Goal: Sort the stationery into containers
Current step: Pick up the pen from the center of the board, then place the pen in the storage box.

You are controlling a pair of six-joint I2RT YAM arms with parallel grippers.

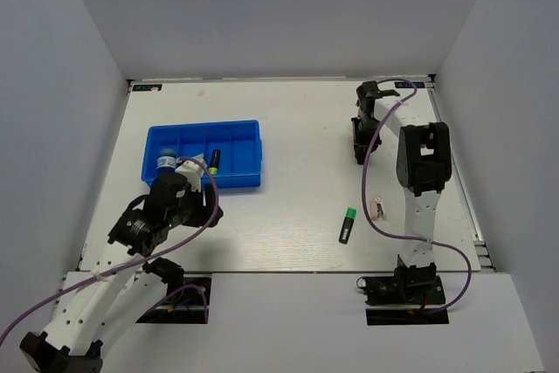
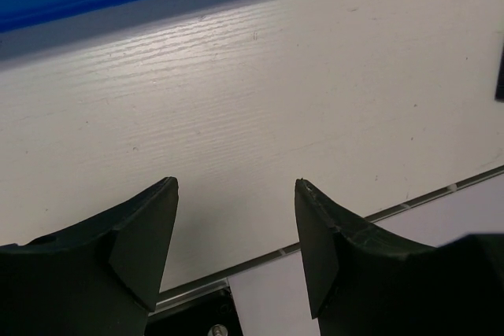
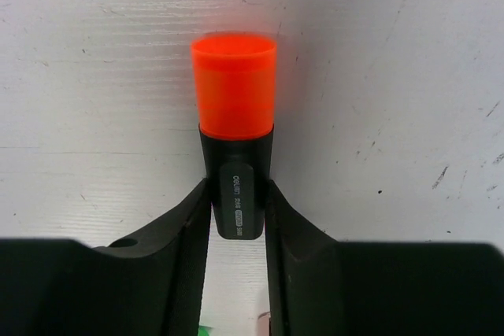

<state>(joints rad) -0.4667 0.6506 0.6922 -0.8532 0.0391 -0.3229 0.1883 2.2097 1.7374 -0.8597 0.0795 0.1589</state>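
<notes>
the right hand (image 3: 236, 194) is clamped on the black barrel of an orange-capped highlighter (image 3: 234, 88), at 2 o'clock on the white desk (image 1: 297, 120) in the top view. the left hand (image 2: 236, 186) is spread wide, holding nothing, at 6 o'clock of the blue tray (image 1: 236, 133). a yellow-capped highlighter (image 1: 213, 160) and a blue-white cylinder (image 1: 163, 163) lie in the tray. a green-capped highlighter (image 1: 347, 225) lies at 5 o'clock, with a pink stick (image 1: 377, 208) near it.
</notes>
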